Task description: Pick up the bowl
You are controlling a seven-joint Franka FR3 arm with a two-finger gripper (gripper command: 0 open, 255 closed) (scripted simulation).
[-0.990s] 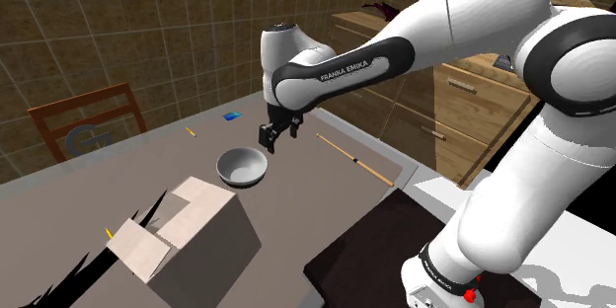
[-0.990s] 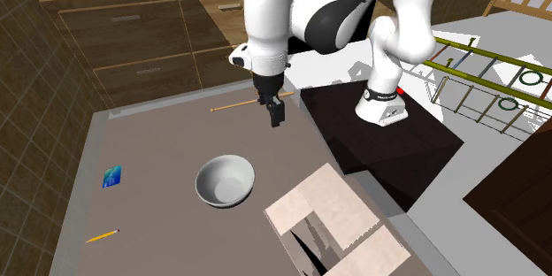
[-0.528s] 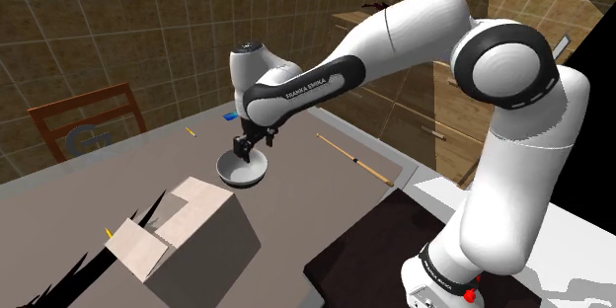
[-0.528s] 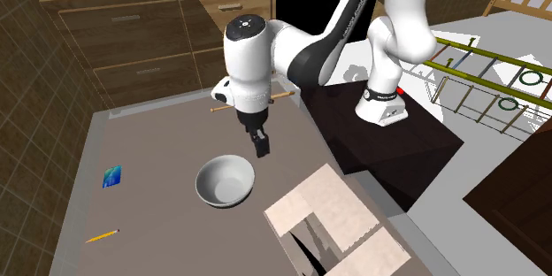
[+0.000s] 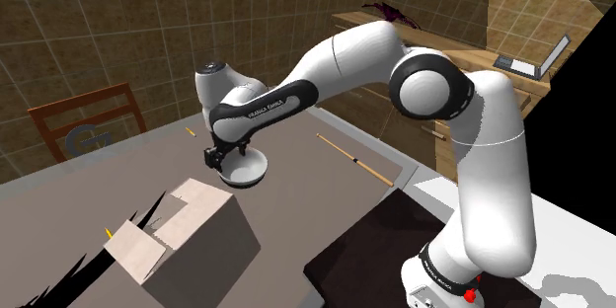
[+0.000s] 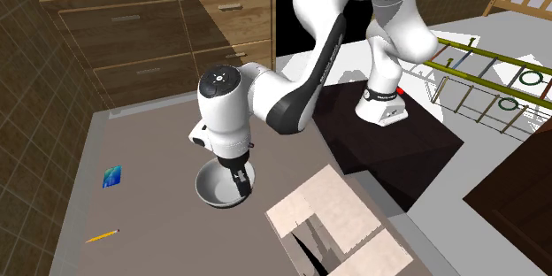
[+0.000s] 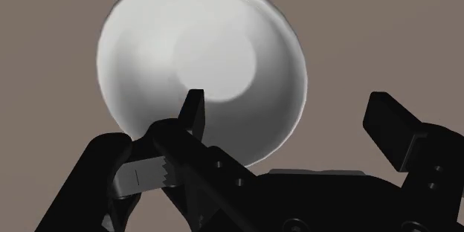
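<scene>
Brown-grey worktop [image 5: 306, 183] carries the pale bowl [image 7: 201, 67] beside a box [image 5: 188, 227]. The end effector [image 7: 290, 115] hangs at its rim, fingers [image 7: 195, 111] apart, one over the inside, one outside; whether they touch it is unclear. From the second exterior view, the arm [image 6: 265, 106] hides part of the bowl.

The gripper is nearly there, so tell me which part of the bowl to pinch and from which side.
Pinch the bowl by its rim, coming straight down. It sits upright, mouth up, and looks too wide to span. The open gripper straddles the wall, one finger over the inside, one outside.
</scene>
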